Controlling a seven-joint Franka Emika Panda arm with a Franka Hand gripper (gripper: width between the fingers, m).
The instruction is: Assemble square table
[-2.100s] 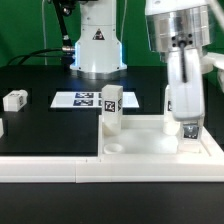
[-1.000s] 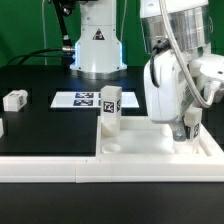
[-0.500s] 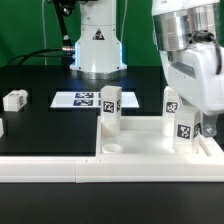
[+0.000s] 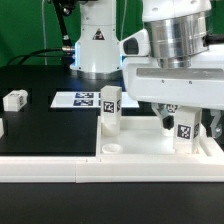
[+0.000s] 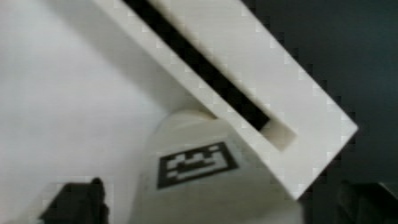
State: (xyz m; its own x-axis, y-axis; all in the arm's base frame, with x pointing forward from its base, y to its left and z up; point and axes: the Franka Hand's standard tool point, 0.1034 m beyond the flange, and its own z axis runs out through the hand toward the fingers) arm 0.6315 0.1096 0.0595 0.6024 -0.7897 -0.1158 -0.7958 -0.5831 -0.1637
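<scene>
The white square slab lies flat at the front of the black table. Three white tagged legs stand upright on it: one at its far left corner, one at the far right, one nearer at the right. My gripper hangs over the right pair, its dark fingers apart on either side of the nearer leg. In the wrist view that leg stands between my fingertips with gaps on both sides, above the slab. My gripper is open.
A loose white leg lies on the black table at the exterior view's left. The marker board lies behind the slab. A long white rail runs along the front. The robot base stands at the back.
My gripper turned while shut on the right front leg, let go of it, sank a little and has turned back, now open over it. The leg stays upright.
</scene>
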